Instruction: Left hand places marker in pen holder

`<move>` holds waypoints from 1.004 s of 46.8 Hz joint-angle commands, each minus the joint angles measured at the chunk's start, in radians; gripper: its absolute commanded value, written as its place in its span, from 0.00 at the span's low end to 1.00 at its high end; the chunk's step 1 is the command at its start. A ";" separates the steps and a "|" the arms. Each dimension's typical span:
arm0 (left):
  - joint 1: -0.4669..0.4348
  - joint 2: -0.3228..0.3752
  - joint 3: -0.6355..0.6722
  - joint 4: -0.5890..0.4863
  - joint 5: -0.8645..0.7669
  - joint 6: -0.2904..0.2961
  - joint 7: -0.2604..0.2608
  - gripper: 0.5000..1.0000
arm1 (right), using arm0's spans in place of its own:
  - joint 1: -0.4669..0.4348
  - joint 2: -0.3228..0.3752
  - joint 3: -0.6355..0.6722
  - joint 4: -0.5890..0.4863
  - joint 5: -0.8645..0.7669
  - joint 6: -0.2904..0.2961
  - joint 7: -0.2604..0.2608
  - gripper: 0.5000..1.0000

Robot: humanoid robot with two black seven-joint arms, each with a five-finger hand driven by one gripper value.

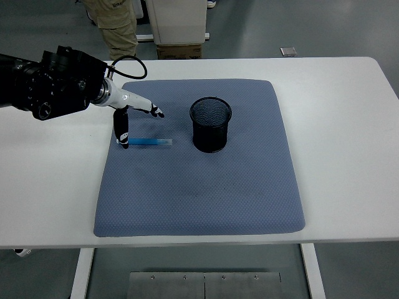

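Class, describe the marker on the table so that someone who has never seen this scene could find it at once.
Start at the white table and find the blue-grey mat spread across its middle. On the mat's left side, left of the black mesh pen holder, lies the marker, flat and pointing left to right. It is the only bright blue, thin stick there, with the left hand reaching down at its left end.

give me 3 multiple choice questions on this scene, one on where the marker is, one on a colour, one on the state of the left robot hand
1. Where does the marker lie?
A. on the mat, left of the pen holder
B. inside the pen holder
C. on the bare table

2. What colour is the marker?
A. red
B. blue
C. green

3. How is the left robot hand?
A. gripping the pen holder
B. lifting the marker
C. fingers spread, one fingertip down at the marker's left end

Answers: 1 A, it lies flat on the mat; 2 B, its barrel is blue; 3 C, nothing is grasped.
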 commanded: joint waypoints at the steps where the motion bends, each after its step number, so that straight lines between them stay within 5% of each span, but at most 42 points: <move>1: 0.002 -0.015 -0.002 0.000 -0.008 -0.026 0.000 1.00 | 0.000 0.000 0.000 -0.001 0.001 0.000 0.000 1.00; 13: 0.010 -0.022 -0.015 0.000 -0.041 -0.083 0.005 1.00 | 0.000 0.000 0.000 -0.001 -0.001 0.000 -0.001 1.00; 44: 0.042 -0.050 -0.038 0.000 -0.038 0.005 0.046 1.00 | 0.000 0.000 0.000 -0.001 -0.001 0.000 0.000 1.00; 47: 0.044 -0.053 -0.038 0.000 -0.031 0.013 0.064 0.93 | 0.000 0.000 0.000 -0.001 0.001 0.000 0.000 1.00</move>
